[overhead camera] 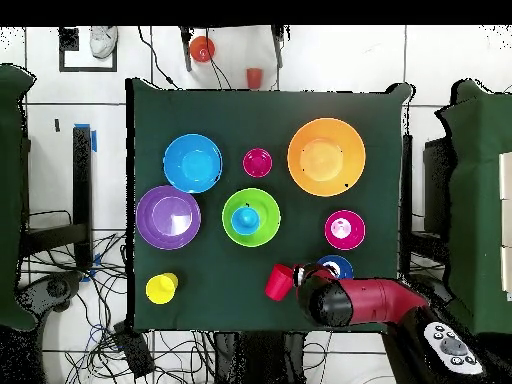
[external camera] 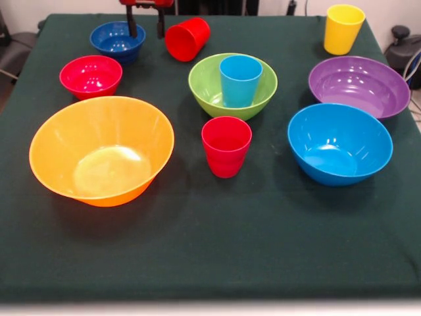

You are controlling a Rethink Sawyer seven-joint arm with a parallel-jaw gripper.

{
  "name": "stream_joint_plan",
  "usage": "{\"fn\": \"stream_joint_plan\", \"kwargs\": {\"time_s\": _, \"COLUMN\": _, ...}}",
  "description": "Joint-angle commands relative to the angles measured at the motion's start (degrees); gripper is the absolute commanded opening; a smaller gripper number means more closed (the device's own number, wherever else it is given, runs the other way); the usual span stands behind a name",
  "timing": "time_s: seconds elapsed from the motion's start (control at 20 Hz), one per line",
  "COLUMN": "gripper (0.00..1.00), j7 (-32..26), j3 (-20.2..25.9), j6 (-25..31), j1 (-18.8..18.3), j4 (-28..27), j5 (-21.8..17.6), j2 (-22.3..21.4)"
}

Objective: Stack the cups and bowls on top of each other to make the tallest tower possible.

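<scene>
The robot's hand (external camera: 146,26) hangs at the top of the front view with its two dark fingers spread and holding nothing, one finger over the small dark blue bowl (external camera: 118,41) and the other just beside a red cup (external camera: 187,38) lying tipped on its side. Across the green table (external camera: 217,250), the light blue cup (external camera: 240,79) stands upright inside the green bowl (external camera: 232,85) at centre, a second red cup (external camera: 226,146) stands just below it, and the yellow cup (external camera: 343,29) stands alone at upper right. The big orange-yellow bowl (external camera: 102,150) fills the lower left with the small red bowl (external camera: 91,76) above it, while the purple bowl (external camera: 359,86) and medium blue bowl (external camera: 339,143) sit at right; nothing else is stacked.
</scene>
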Motion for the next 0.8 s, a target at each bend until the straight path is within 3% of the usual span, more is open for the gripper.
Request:
{"fn": "stream_joint_plan", "kwargs": {"time_s": 0.05, "gripper": 1.0, "j7": 1.04, "j3": 2.39, "j6": 0.3, "j1": 1.3, "j4": -3.65, "j5": -1.89, "j2": 3.29}}
{"fn": "stream_joint_plan", "kwargs": {"time_s": 0.4, "gripper": 1.0, "j7": 1.65, "j3": 1.46, "j6": -0.6, "j1": 1.91, "j4": -4.08, "j5": -2.47, "j2": 4.18}}
{"fn": "stream_joint_plan", "kwargs": {"time_s": 0.8, "gripper": 1.0, "j7": 1.48, "j3": -1.43, "j6": -3.32, "j1": 3.54, "j4": -6.29, "j5": -5.85, "j2": 7.36}}
